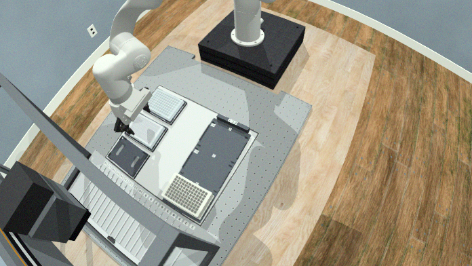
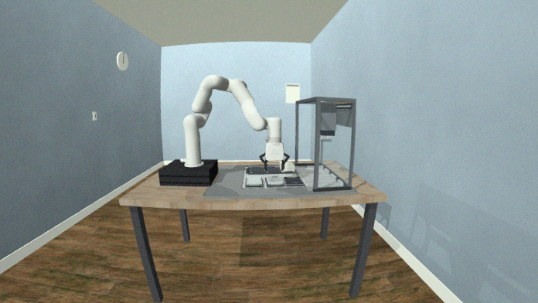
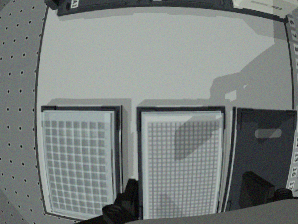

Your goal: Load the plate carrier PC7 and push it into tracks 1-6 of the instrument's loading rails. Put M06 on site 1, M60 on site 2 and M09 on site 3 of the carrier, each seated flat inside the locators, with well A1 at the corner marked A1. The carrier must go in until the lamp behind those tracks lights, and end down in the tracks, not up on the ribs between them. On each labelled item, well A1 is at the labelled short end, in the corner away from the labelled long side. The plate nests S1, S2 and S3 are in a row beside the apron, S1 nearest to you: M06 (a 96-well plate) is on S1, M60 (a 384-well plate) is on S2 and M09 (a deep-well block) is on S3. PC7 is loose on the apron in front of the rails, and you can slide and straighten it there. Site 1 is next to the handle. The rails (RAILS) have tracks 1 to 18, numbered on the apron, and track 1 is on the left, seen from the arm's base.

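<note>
My gripper [image 1: 138,120] [image 2: 274,170] [image 3: 192,194] is open and empty, low over M60, fingers on either side of its width. M60 [image 1: 146,130] [image 3: 182,165], a pale fine-grid plate, sits on S2. M06 [image 1: 166,103] [image 3: 75,160], a pale plate with coarser wells, sits on S1. Nest S3 [image 1: 128,156] [image 3: 265,145] is dark and empty. Carrier PC7 [image 1: 217,149] lies on the apron, handle [image 1: 232,123] towards the arm's base, sites 1 and 2 bare. M09 [image 1: 186,195] [image 2: 287,167], a cream block, is on site 3. Its exact seating and A1 corner are unreadable.
The rails [image 1: 115,217] [image 2: 321,175] lie beyond the apron's numbered edge, and PC7's far end faces the low track numbers. A grey frame [image 2: 317,154] stands over them, with a dark pipetting head [image 2: 328,116] hanging inside. No lit lamp can be made out.
</note>
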